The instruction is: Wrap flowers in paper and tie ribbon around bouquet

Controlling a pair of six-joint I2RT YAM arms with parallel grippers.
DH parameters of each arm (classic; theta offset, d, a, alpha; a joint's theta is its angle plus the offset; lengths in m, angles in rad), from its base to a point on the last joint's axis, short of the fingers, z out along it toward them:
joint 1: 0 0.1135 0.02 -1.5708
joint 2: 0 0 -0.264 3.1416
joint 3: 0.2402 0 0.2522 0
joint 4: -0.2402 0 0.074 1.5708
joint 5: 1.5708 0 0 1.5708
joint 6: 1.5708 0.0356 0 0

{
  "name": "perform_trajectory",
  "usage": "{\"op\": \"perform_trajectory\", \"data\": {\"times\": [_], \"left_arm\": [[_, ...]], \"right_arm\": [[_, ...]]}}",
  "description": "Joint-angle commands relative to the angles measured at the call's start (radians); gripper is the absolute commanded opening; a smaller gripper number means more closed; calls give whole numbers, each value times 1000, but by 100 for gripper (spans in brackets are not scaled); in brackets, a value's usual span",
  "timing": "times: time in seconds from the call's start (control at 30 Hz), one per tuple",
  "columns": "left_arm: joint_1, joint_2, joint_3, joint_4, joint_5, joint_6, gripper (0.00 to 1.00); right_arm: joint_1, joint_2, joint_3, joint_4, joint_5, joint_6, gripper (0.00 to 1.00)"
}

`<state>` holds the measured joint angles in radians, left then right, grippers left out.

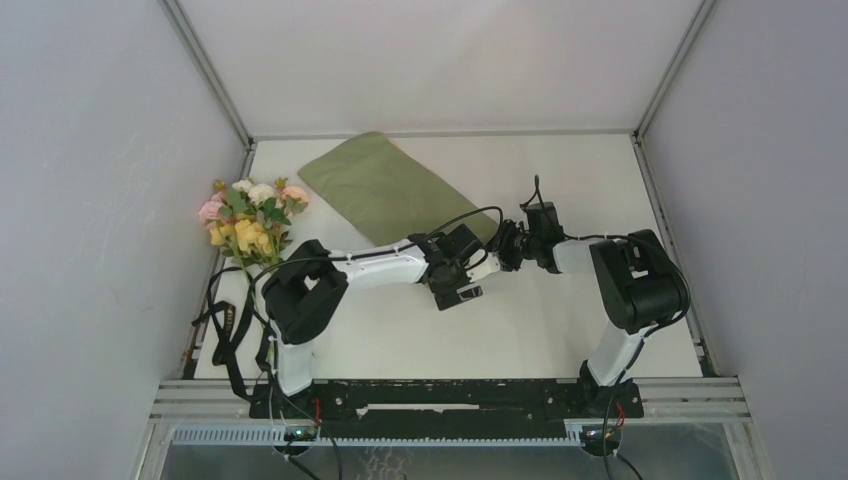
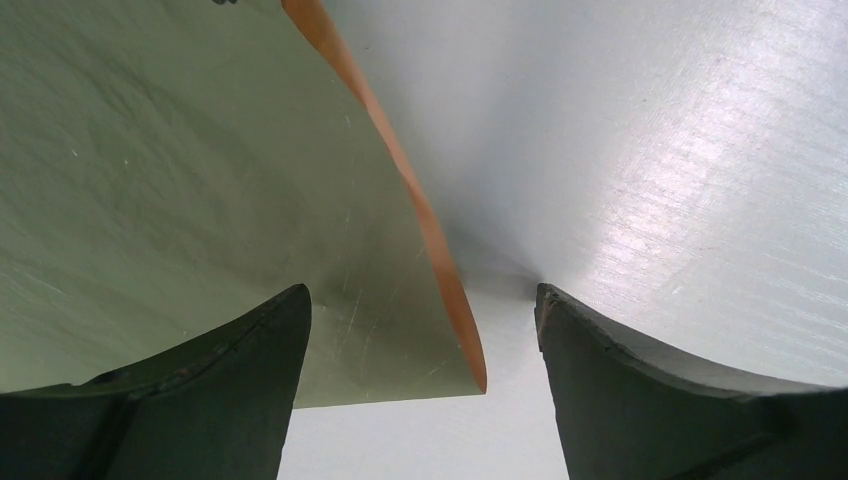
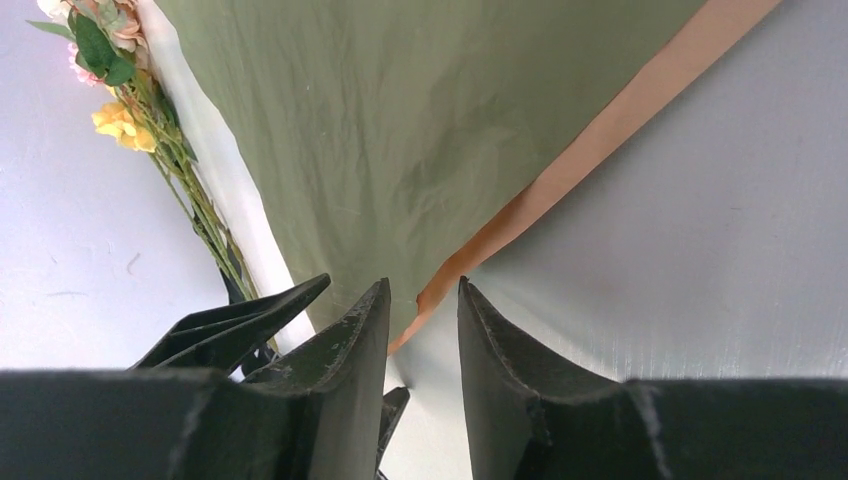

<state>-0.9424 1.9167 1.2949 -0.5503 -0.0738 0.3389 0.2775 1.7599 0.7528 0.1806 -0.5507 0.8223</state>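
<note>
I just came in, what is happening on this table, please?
Both arms are working at the near corner of the green paper, which lies on the table. The left claw stands wide open over that corner; the right claw is narrower, seemingly not gripping yet. The flowers lie unwrapped at the left edge.

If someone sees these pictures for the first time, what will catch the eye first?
The large olive-green paper lies at the far middle of the table, peach underside showing along one edge. Pink, white and yellow flowers sit at its left edge. The left gripper and the right gripper meet at the paper's near corner.
</note>
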Motion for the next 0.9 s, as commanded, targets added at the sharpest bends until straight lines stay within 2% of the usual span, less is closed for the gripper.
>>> {"op": "perform_trajectory", "data": {"times": [0.0, 0.07, 0.17, 0.47, 0.5, 0.87], "left_arm": [[16, -48, -17, 28, 16, -17, 86], [21, -49, -22, 31, 17, -18, 82], [27, -54, -35, 44, 22, -15, 69], [30, -63, -79, 75, 29, 5, 3], [29, -70, -83, 77, 29, 3, 0], [30, -121, -111, 110, 43, -4, 0]], "right_arm": [[6, -11, 14, 49, 1, 18, 38], [7, -18, 14, 43, 8, 17, 38], [9, -20, 14, 42, 16, 18, 39], [20, -3, 14, 66, 10, 31, 43], [24, -7, 13, 64, 15, 32, 43], [44, -5, 14, 123, 25, 78, 42]]}}
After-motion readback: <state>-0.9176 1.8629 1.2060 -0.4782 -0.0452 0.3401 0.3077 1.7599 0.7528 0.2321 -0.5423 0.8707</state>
